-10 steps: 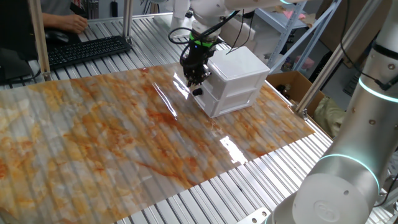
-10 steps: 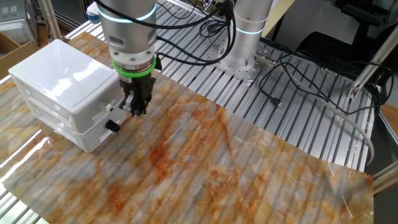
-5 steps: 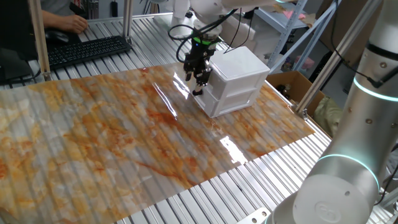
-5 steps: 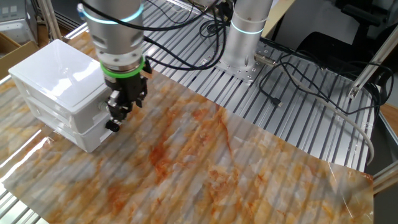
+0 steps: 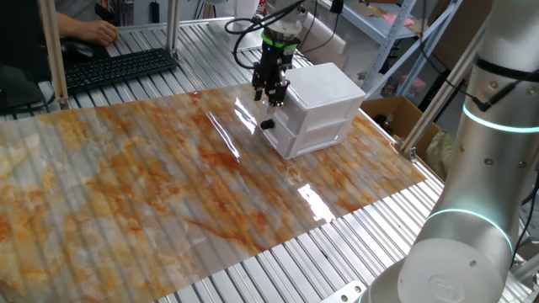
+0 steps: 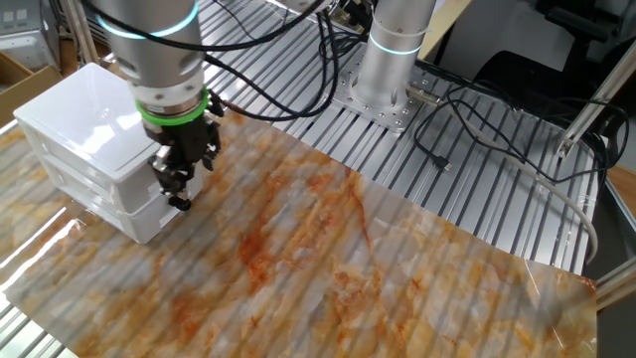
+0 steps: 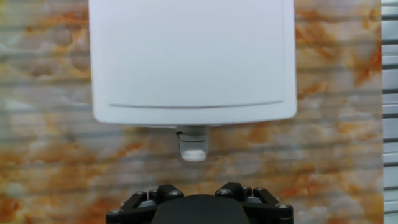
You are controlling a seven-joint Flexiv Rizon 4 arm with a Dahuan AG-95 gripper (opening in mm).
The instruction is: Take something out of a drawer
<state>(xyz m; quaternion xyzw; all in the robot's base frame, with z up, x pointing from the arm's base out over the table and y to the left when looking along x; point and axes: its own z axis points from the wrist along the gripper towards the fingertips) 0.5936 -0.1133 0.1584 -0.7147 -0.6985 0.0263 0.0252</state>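
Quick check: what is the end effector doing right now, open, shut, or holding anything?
End effector: beside the front of the white cabinet, near the top drawer; open; nothing seen in it.

Open tabletop (image 5: 168, 185) fronts the cabinet (image 5: 324, 105); only its two knobs jut out.

Cabinet (image 5: 322, 108): plain glossy white
Counter (image 5: 152, 185): orange and grey marbled sheet over silver ribbed metal
Tool (image 6: 175, 183): black, green ring above
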